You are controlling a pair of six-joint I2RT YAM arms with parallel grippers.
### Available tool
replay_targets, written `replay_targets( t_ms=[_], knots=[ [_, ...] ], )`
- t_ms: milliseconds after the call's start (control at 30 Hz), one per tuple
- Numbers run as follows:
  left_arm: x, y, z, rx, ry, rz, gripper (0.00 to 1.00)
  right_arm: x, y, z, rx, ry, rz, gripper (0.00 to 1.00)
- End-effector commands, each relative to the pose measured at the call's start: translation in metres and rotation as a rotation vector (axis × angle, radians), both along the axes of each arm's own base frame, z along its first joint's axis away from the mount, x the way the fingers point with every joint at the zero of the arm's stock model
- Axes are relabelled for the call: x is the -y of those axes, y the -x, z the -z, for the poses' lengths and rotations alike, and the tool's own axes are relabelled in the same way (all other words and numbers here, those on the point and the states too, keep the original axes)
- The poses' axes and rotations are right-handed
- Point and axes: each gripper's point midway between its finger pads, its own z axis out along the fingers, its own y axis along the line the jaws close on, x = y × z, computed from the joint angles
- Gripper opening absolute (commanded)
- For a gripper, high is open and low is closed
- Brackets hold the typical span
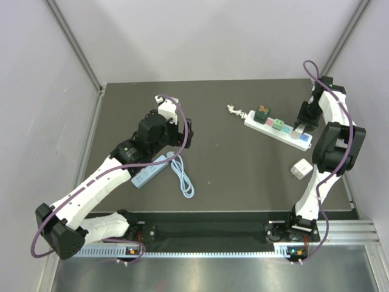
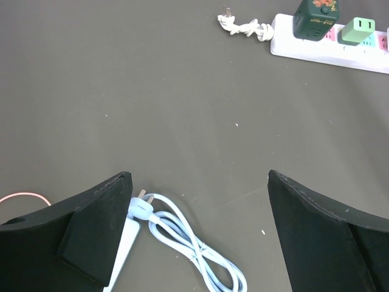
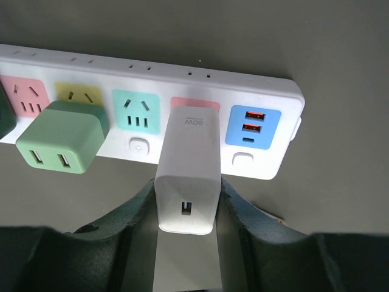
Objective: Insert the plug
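Both jaws of the right gripper are pinching the white charger, which is nosing at the pink socket just ahead on the power strip, likely needing a firm straight push to seat.

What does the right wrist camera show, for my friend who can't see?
The right arm's jaws pinch a white charger against the pink socket of a white power strip; whether it is fully in cannot be told. A light green adapter sits plugged in to its left, past a free teal socket, and a blue USB panel lies to its right.
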Motion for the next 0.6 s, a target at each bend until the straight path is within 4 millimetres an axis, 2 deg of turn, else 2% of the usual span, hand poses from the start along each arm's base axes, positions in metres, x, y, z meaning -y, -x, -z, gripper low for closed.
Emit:
replay_targets(
  t_ms=[0,200,367,467,567],
  knots=[
    [-0.002,-0.004,-0.021,0.078,0.032,-0.016,0.97,-0.002,0.01,0.018,-0.065,-0.024,-0.006,0.0],
    [-0.006,-0.002,-0.027,0.1,0.038,-0.026,0.97,-0.019,0.001,0.025,-0.001,-0.058,-0.005,0.0],
    [-0.006,-0.003,-0.027,0.1,0.04,-0.028,0.97,-0.02,-0.004,0.032,-0.012,-0.014,-0.009,0.0],
    [-0.006,-0.004,-0.026,0.097,0.037,-0.03,0.97,-0.018,-0.008,0.031,-0.021,0.0,-0.008,0.0],
    [-0.006,-0.004,-0.026,0.099,0.036,-0.031,0.97,-0.019,-0.016,0.021,-0.012,0.002,-0.025,0.0]
  ],
)
